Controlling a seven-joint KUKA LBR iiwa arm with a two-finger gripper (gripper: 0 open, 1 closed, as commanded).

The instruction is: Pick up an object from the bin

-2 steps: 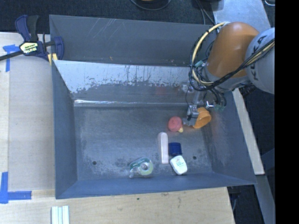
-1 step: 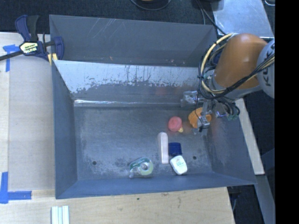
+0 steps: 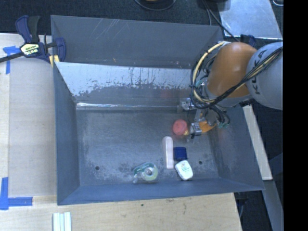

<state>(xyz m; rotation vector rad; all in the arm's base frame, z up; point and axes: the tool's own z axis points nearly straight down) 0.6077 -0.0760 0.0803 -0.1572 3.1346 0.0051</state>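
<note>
Ball [image 3: 179, 127], pink and round, lies on the bin [image 3: 66, 143] floor right of centre, near the back wall and apart from the other things. On my camera view the gripper [image 3: 194, 129] is low in the bin just to the right of the ball, so close that I cannot say whether it touches it. I cannot tell whether the gripper is spread or pressed together; its tip is a small dark cluster with an orange bit beside it.

The arm [image 3: 269, 76] comes in over the right rim, its grey link lying across the upper right. The wrist is bent downward and to the left into the bin. An orange cover [image 3: 231, 73] caps the wrist, with black and yellow cables [image 3: 204, 73] looping round its left side.

Nearer the front wall I see a white tube [image 3: 168, 152] lying lengthwise just below the ball. A small blue block [image 3: 180, 153] is just beside its right flank. A white oval piece [image 3: 184, 170] is below the block. A greenish tape roll [image 3: 147, 172] is left of the tube's lower end.
</note>
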